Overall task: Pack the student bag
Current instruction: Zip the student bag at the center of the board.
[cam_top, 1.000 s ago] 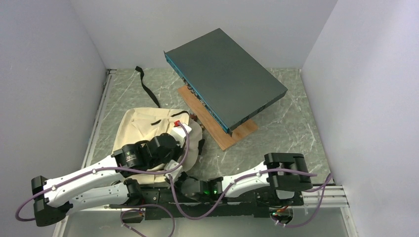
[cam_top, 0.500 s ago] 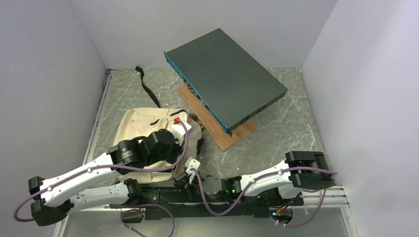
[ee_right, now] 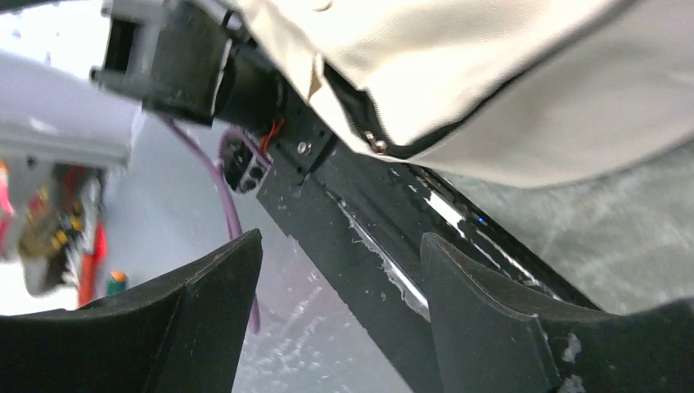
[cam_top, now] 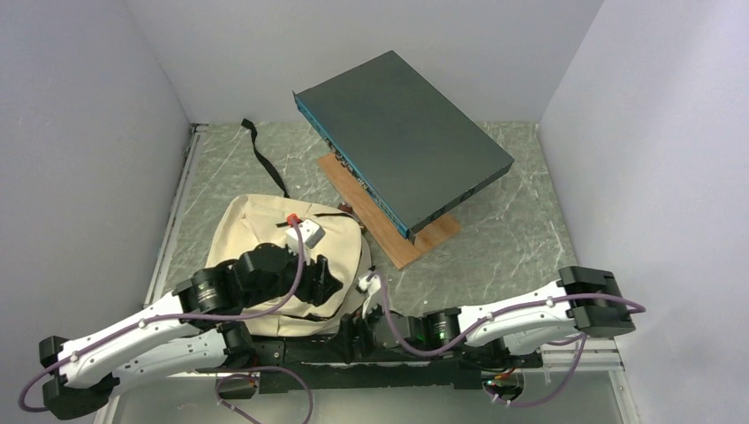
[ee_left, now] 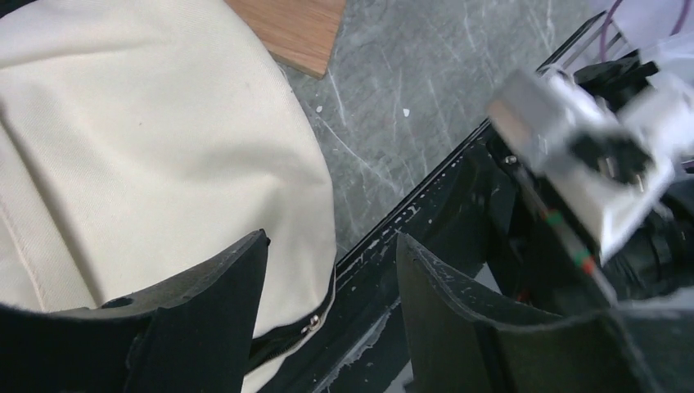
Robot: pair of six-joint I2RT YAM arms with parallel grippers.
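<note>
The student bag [cam_top: 265, 225] is a cream canvas backpack lying flat at the near left of the table. My left gripper [cam_top: 329, 281] hangs over its near right edge. In the left wrist view this gripper [ee_left: 331, 239] is open with nothing between its fingers, and cream fabric [ee_left: 147, 147] and a small zipper pull [ee_left: 311, 323] lie under its left finger. My right gripper [cam_top: 351, 329] sits low at the bag's near edge over the black base rail. In the right wrist view it [ee_right: 340, 237] is open and empty, with the bag [ee_right: 491, 74] and its zipper [ee_right: 376, 146] just beyond.
A big dark grey flat box [cam_top: 402, 141] leans tilted on a wooden board [cam_top: 389, 231] behind and right of the bag. A black strap [cam_top: 263, 159] trails toward the back left. The black base rail [ee_right: 368, 237] runs along the near edge, and white walls close in on both sides.
Both grippers have gone from shut to open. The bag has settled flatter and wider. The left arm has drawn back toward its base and the right arm's elbow has swung right.
</note>
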